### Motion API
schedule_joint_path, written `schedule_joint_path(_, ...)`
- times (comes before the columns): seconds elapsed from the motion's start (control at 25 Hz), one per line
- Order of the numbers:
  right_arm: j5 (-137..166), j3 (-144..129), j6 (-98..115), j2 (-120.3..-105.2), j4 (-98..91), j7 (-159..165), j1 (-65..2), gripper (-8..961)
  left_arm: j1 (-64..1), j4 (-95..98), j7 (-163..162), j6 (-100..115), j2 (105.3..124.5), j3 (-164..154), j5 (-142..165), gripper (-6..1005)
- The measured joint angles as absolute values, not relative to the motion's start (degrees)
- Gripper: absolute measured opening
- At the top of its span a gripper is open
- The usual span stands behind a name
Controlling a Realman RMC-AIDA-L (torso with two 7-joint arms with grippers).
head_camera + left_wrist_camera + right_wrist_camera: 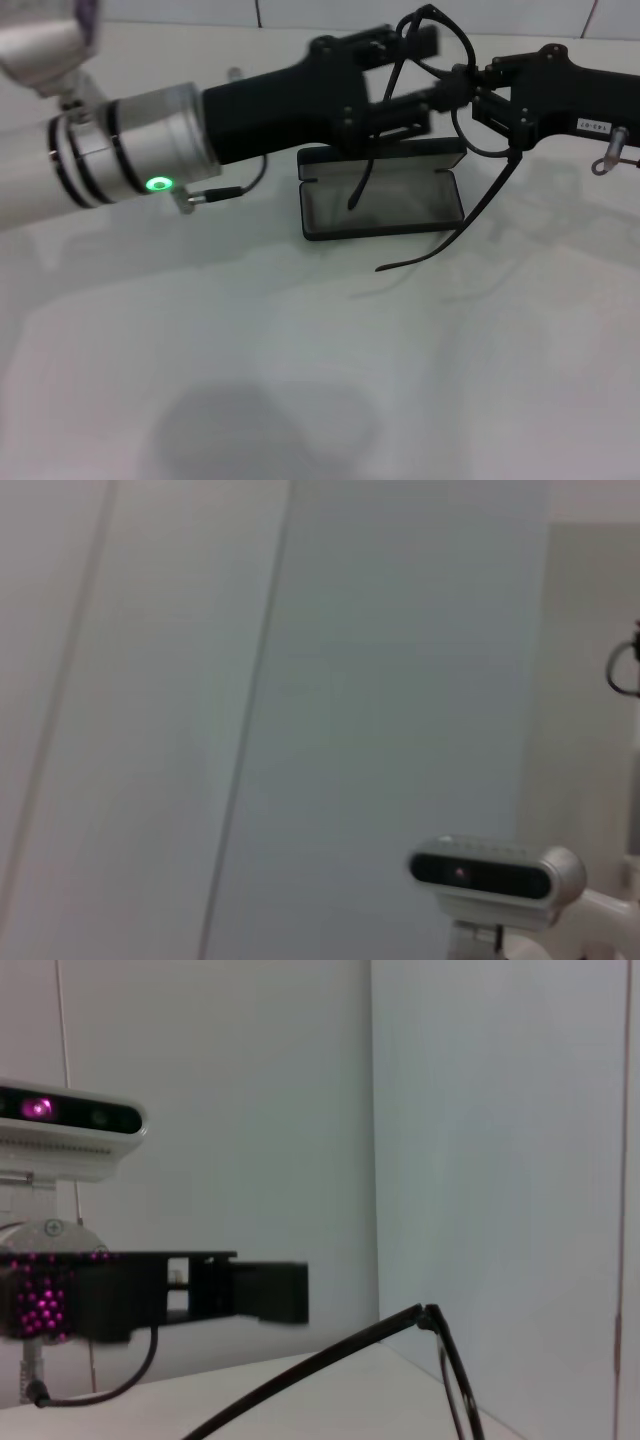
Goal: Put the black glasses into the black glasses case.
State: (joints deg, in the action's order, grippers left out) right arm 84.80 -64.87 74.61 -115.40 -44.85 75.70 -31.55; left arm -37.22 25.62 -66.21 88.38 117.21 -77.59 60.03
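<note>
**Glasses held in air right above open case**

White tabletop (300,360) carried the black glasses case (381,205), lid up. Black glasses (440,60) hung directly above it, temples dangling down. Right gripper (478,92) pinched frame; left gripper (415,75) above, spread w/ nothing between fingers.
</note>
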Motion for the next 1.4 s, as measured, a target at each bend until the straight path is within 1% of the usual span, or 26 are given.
schedule_joint_path(0.16, 84.7, -64.8, 75.0, -115.52, -44.6, 75.4, -31.8, 101, -39.5, 25.3, -69.0, 87.0, 117.64, -77.4, 63.1, 639)
schedule_joint_path(0.32, 84.5, -64.8, 75.5, -115.6, -44.7, 75.3, -31.8, 101, -39.8, 25.5, -69.7, 86.6, 117.99, -77.4, 64.2, 638)
schedule_joint_path(0.68, 84.4, -64.8, 77.1, -115.51, -44.5, 73.9, -32.2, 100, -40.2, 25.6, -69.9, 87.0, 118.15, -77.4, 64.3, 639)
schedule_joint_path(0.76, 84.4, -64.5, 77.7, -115.43, -44.5, 73.1, -32.1, 100, -40.3, 25.6, -70.3, 88.5, 117.93, -77.4, 64.3, 639)
schedule_joint_path(0.92, 84.4, -62.0, 79.0, -115.33, -44.5, 71.2, -31.5, 100, -40.0, 25.7, -71.4, 93.8, 116.7, -77.2, 64.0, 638)
schedule_joint_path(1.04, 84.4, -60.1, 82.0, -115.34, -44.4, 68.9, -30.9, 99, -39.7, 25.7, -72.3, 95.2, 116.25, -77.2, 64.0, 638)
schedule_joint_path(1.4, 84.4, -59.9, 88.6, -115.57, -43.0, 63.3, -30.5, 99, -39.8, 25.2, -73.7, 94.6, 116.31, -77.2, 64.7, 638)
